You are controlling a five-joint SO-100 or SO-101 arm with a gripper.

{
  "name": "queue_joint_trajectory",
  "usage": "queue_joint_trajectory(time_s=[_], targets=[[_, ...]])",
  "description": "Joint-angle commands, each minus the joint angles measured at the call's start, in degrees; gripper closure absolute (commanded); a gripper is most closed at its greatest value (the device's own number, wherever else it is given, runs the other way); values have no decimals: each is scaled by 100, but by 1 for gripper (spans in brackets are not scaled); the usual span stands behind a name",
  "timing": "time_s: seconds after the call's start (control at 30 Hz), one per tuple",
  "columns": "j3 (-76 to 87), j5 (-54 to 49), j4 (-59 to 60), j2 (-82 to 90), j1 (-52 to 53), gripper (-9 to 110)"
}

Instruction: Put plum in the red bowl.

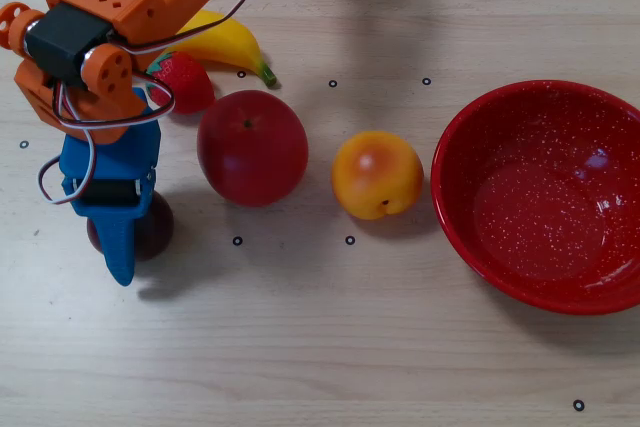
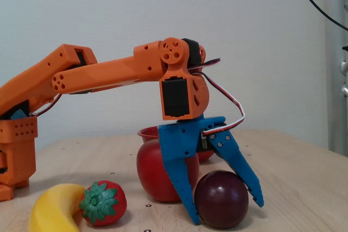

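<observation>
Plum (image 2: 222, 199) pinched between two blue jaws, low on the table (image 1: 330, 347), far left in the overhead view. Gripper (image 2: 224, 213) squeezing a round, shiny fruit with thin tips, so could slip out and roll away if lifted too fast. Apple (image 1: 252, 147) right beside, easy to bump. Peach (image 1: 377, 174) next along the way, could get knocked too. Red bowl (image 1: 545, 292) well apart on the right, a long carry for a weak hold

Pale wood-grain tabletop (image 1: 330, 347) dotted with small black ring marks | plain white wall (image 2: 261, 36) behind | black cable (image 2: 315, 4) hanging at upper right | soft, even light
</observation>
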Motion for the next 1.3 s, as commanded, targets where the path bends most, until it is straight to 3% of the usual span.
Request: queue_joint_trajectory(time_s=[0.0,0.07,0.1,0.33,0.9,1.27], targets=[[-624,26,88,281,-97,83],[-598,88,79,290,-97,100],[-598,79,70,308,-97,101],[-369,-211,18,993,9,101],[3691,-1037,-404,5449,1063,101],[7005,-2039,-1942,8648,3129,101]])
